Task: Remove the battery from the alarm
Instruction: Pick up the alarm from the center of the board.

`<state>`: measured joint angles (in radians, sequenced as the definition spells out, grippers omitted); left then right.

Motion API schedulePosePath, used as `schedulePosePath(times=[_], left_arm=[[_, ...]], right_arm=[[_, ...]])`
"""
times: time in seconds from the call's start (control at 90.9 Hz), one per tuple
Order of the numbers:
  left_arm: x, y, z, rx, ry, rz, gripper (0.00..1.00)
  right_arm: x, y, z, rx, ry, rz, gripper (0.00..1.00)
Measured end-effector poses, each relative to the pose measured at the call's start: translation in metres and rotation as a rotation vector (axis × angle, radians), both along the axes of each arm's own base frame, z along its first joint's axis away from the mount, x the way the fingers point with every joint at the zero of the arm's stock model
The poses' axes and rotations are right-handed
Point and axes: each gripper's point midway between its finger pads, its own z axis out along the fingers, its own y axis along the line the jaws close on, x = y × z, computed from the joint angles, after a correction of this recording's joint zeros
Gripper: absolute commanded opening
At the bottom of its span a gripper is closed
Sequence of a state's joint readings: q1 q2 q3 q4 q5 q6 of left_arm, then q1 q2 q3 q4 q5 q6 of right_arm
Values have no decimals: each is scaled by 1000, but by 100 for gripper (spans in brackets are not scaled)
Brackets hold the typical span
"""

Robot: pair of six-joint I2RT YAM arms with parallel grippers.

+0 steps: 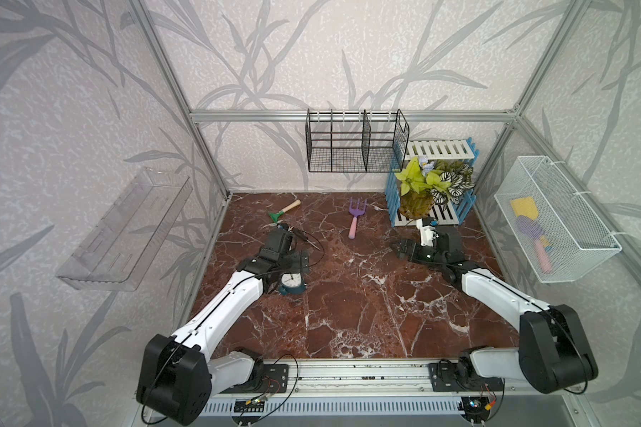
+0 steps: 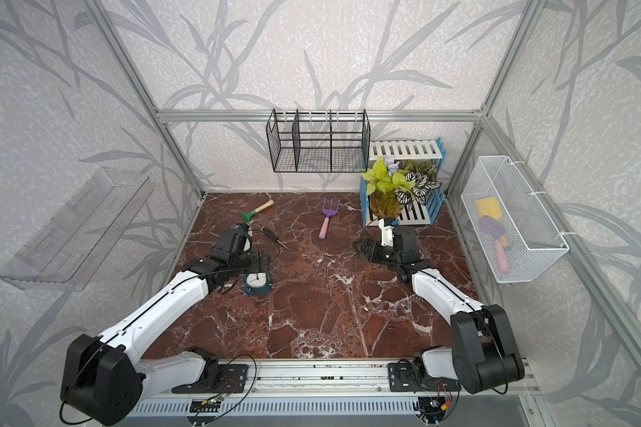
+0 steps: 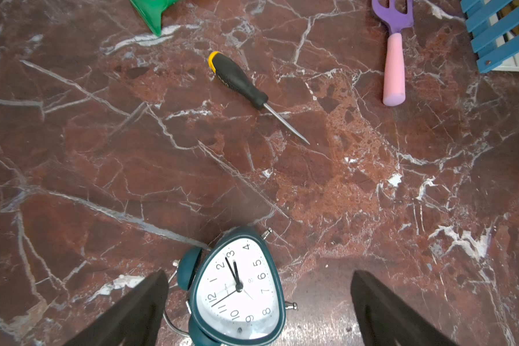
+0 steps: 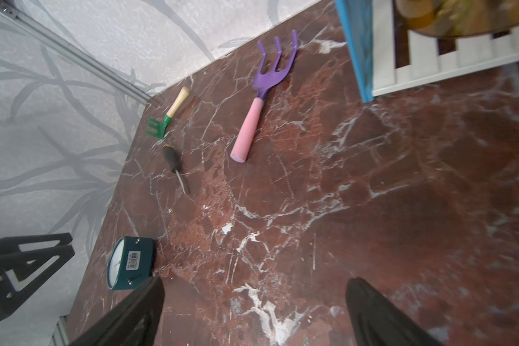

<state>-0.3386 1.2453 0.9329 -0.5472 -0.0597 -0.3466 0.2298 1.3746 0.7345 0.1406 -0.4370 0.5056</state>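
The alarm [image 1: 291,284] [image 2: 258,283] is a dark teal clock with a white face. It lies on its back at the left of the marble table, face up, with its feet pointing to the right. My left gripper [image 1: 299,260] [image 3: 258,277] hangs open just above it. In the left wrist view the alarm [image 3: 237,287] sits between the wide-apart fingers, close to one finger [image 3: 150,296] and not gripped. My right gripper [image 1: 400,248] [image 4: 252,284] is open over bare marble at the right, with the alarm [image 4: 131,263] far off to its side. The battery is hidden.
A black-handled screwdriver [image 1: 306,237] [image 3: 237,79] lies just behind the alarm. A green hand rake [image 1: 284,211] and a purple fork with a pink handle [image 1: 356,218] lie further back. A potted plant [image 1: 428,185] sits in a blue-white rack at back right. Baskets [image 1: 555,218] hang on the walls.
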Motion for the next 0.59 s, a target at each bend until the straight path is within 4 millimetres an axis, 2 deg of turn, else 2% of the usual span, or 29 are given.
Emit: schedulePosePath(times=[0.099, 0.374, 0.594], left_arm=[[-3, 2, -4, 2, 60, 42, 100], [-31, 6, -39, -104, 204, 230, 100], [-33, 4, -72, -100, 314, 294, 100]], right_arm=[[4, 13, 4, 14, 1, 37, 99], [0, 30, -5, 23, 36, 87, 99], [-2, 35, -12, 23, 57, 105, 99]])
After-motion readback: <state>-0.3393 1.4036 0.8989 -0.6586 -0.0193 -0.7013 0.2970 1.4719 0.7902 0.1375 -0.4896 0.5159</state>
